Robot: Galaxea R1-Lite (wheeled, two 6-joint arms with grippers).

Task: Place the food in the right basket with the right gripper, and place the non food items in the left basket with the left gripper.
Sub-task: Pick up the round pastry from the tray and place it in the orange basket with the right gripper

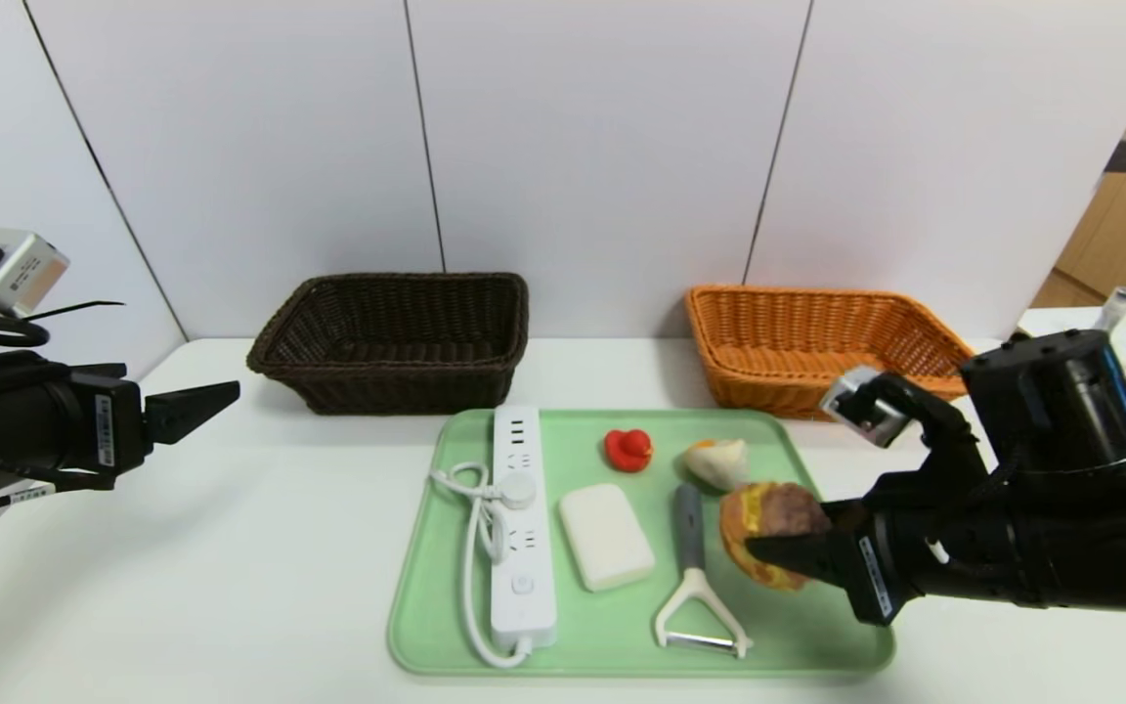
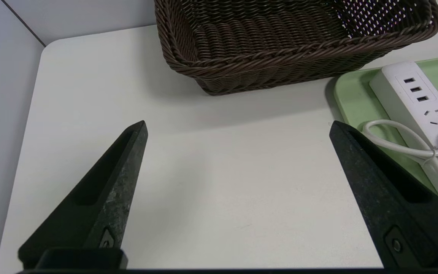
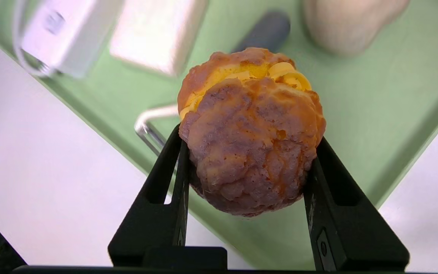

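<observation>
Right gripper [image 1: 786, 559] squeezes the round bun [image 1: 768, 533] between its two black fingers [image 3: 162, 190], over the near right part of the green tray [image 1: 817, 640]. Yellow filling shows in the bun's side. Just beside it on the tray lies the peeler [image 1: 695, 587], with its grey handle pointing away. The soap bar [image 1: 607, 536] lies next, then the power strip [image 1: 521, 528] with its looped cord. Farther back sit the small cream bun [image 1: 717, 462] and the red duck [image 1: 628, 449]. Left gripper [image 1: 194, 406] hangs over the white table [image 1: 231, 548], well apart from the tray, its fingers spread wide with nothing between them. At the back by the wall stand the dark brown basket [image 1: 397, 337] on the left and the orange basket [image 1: 817, 342] on the right.
</observation>
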